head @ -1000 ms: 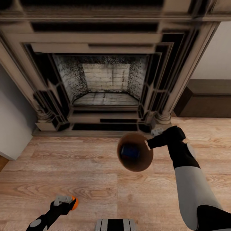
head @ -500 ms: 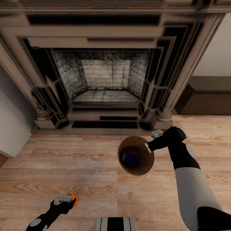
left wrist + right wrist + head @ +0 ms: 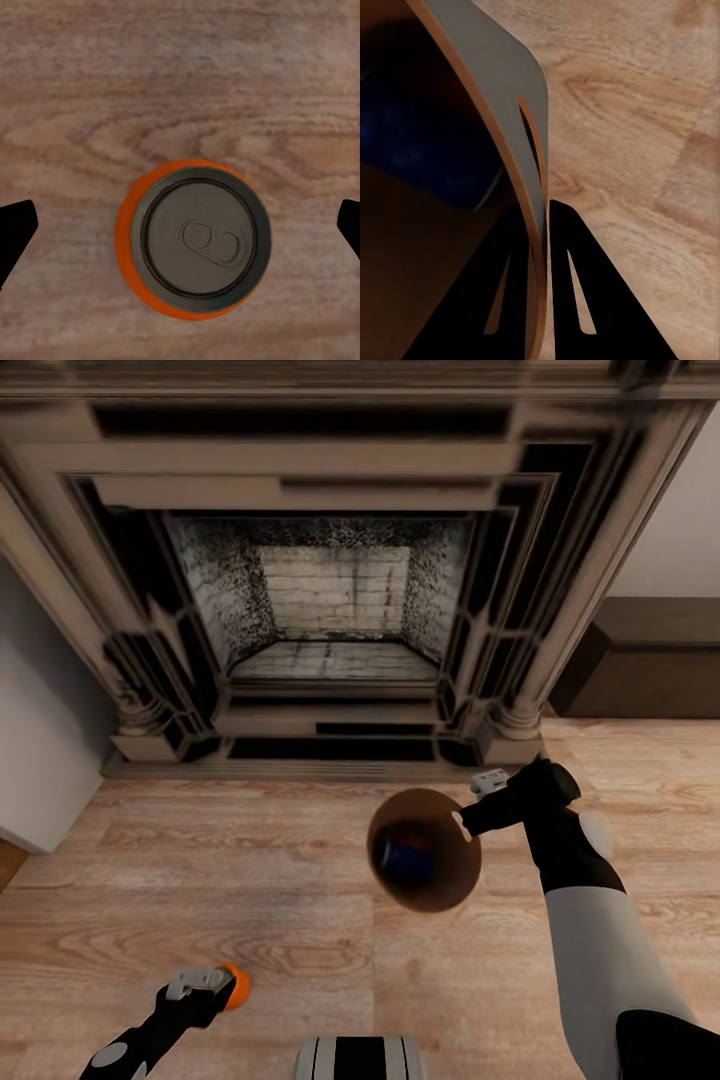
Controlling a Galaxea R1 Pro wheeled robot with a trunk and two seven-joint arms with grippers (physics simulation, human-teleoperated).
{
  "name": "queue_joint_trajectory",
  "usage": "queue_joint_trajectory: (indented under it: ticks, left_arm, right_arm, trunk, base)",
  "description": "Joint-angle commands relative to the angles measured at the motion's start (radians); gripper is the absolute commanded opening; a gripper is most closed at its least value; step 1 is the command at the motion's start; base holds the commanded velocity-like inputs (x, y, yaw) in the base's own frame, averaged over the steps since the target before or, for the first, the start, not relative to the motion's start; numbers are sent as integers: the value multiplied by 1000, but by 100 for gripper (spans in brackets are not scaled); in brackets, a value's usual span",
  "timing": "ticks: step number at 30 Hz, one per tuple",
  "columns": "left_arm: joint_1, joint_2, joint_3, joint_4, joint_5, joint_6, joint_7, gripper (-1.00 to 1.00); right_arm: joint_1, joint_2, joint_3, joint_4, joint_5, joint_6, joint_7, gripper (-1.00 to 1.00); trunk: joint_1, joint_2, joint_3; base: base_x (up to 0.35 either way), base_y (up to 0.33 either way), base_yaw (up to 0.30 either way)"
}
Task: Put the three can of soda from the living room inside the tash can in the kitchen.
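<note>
An orange-red can of soda point(image 3: 193, 240) stands upright on the wood floor, silver top up. My left gripper point(image 3: 182, 225) hangs over it, open, with a dark fingertip point(image 3: 15, 229) well off each side and not touching. In the head view that can point(image 3: 238, 986) peeks out beside the left gripper point(image 3: 210, 988) at the lower left. My right gripper point(image 3: 465, 822) is shut on the rim of the tash can point(image 3: 440, 900), held above the floor. A dark blue can point(image 3: 408, 855) lies inside it. In the right wrist view the gripper point(image 3: 538, 210) pinches the grey wall point(image 3: 487, 82), with the blue can point(image 3: 412, 142) inside.
A large brick fireplace point(image 3: 335, 600) with a carved stone surround fills the wall ahead. A dark low cabinet point(image 3: 650, 670) stands at the right and a pale wall panel point(image 3: 40, 740) at the left. Light wood plank floor point(image 3: 250, 860) lies between me and the hearth.
The head view has shifted slightly, so the fireplace sits a little differently in the picture. Both arms, the bin and the orange can keep nearly the same places.
</note>
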Motion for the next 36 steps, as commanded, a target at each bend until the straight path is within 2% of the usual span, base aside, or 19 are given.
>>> queue_joint_trajectory:
  ticks: [1, 7, 18, 30, 36]
  left_arm:
    - [0, 0, 0, 0, 0, 0, 0, 100]
    - [0, 0, 0, 0, 0, 1, -1, 100]
    - [0, -1, -1, -1, 0, 1, 0, 100]
    - [-1, -1, -4, 3, -3, 5, -2, 100]
    - [-1, -1, -4, -1, -3, 4, -2, 100]
  right_arm:
    - [0, 0, 0, 0, -9, 8, 6, -100]
    - [5, 1, 0, 0, -9, 8, 6, -100]
    - [7, 1, -2, 0, -10, 8, 6, -100]
    - [6, -9, -12, -1, -12, 8, 6, -100]
    - [6, -11, -11, -2, -12, 8, 8, -100]
  trunk:
    - [0, 0, 0]
    - [0, 0, 0]
    - [0, 0, 0]
    - [5, -3, -51]
    - [5, -3, -57]
  base:
    - [175, -14, 0]
    - [172, -57, 0]
    - [17, -7, 0]
    - [0, 0, 0]
    - [0, 0, 0]
